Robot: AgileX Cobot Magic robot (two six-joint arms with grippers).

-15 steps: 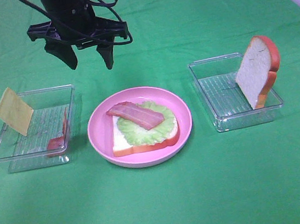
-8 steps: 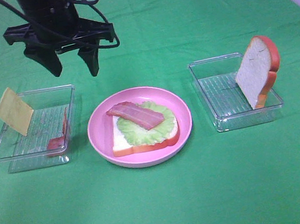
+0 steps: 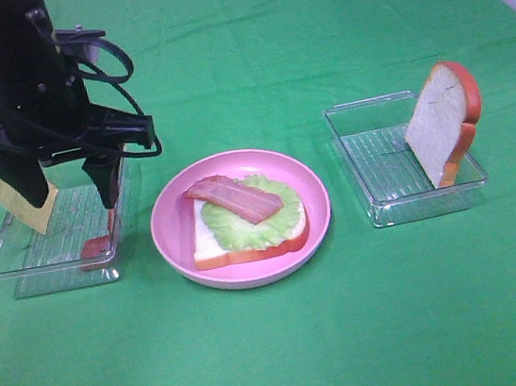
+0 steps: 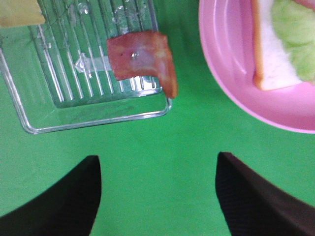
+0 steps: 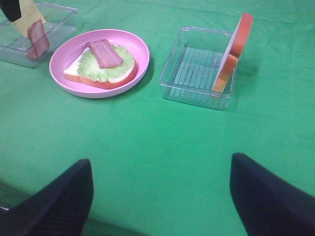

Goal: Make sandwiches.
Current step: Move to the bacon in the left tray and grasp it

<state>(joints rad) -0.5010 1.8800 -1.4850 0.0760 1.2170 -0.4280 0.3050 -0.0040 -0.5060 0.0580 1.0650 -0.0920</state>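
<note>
**Half-built sandwich; left arm over the filling tray**

**Exterior high view.** At the centre of the frame a pink plate [image 3: 169,226] on the green surface [image 3: 280,361] carries the sandwich so far. It is a bread slice [image 3: 204,248] lying flat, lettuce [image 3: 244,229] on that, and one bacon strip [image 3: 233,198] on top. At centre left, the left arm [image 3: 20,82] hangs over a clear tray [image 3: 21,274], and the left jaws are spread wide with nothing between them. One finger stands in front of the cheese square [image 3: 41,218], which leans on the tray's far wall. The other stands just above a second bacon strip [image 3: 98,244] propped at the tray's plate-side wall. At centre right, a second clear tray [image 3: 379,172] holds the top bread slice [image 3: 441,126], upright against its far corner.

**Left wrist view.** The two dark fingers are wide apart over bare cloth, just short of the tray's corner [image 4: 165,105]. The second bacon strip [image 4: 142,54] drapes over that corner, one end hanging over the wall. A corner of the cheese [image 4: 17,12] and the plate's rim [image 4: 231,64] show at the edges.

**Right wrist view.** The right jaws are wide open and empty, well apart from the plate [image 5: 142,59] and both trays.

**Step and next move.** The step looks like fetching the next filling from the left tray. Whether that is bacon or cheese I cannot tell, though the bacon lies more squarely ahead of the jaws. The next move calls for centring over a thin, leaning piece, lowering clear of the tray wall, and closing on its raised edge.
</note>
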